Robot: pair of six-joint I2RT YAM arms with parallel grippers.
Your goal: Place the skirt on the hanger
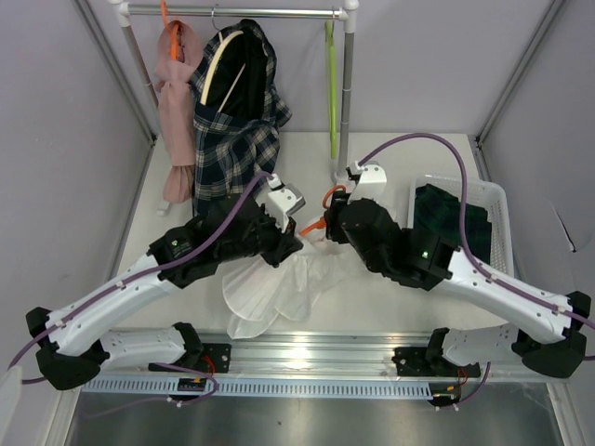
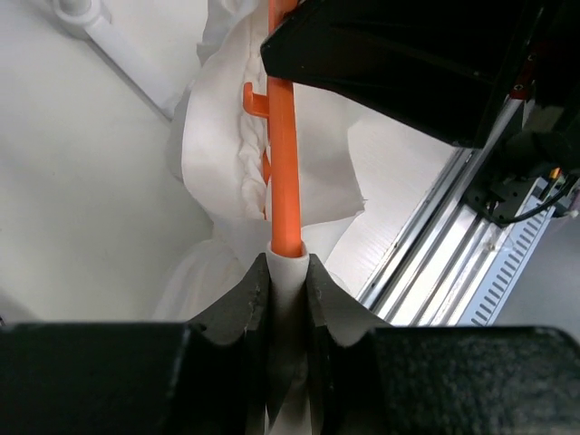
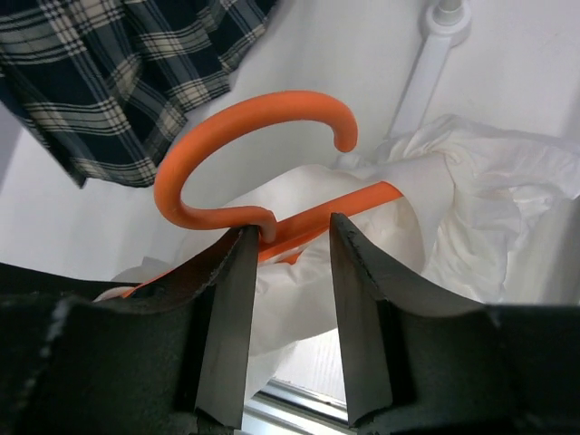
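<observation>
Your left tool (image 2: 288, 265) pinches a fold of the white garment (image 2: 217, 154) at one end of an orange hanger (image 2: 283, 136) held above the bench (image 1: 400, 158). Your right tool (image 3: 288, 245) stands spread astride that hanger's neck. The lime-green hanger (image 1: 332, 93) hangs on the far rail (image 1: 260, 12). The skirt (image 1: 453, 223) lies in the right basket (image 1: 498, 200).

Bright, even light; soft shadows; blurry wrist-view foregrounds.

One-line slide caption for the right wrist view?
The right gripper, open, straddles the orange hanger with its arms inside the white garment; the checked garment shows beyond.
</observation>
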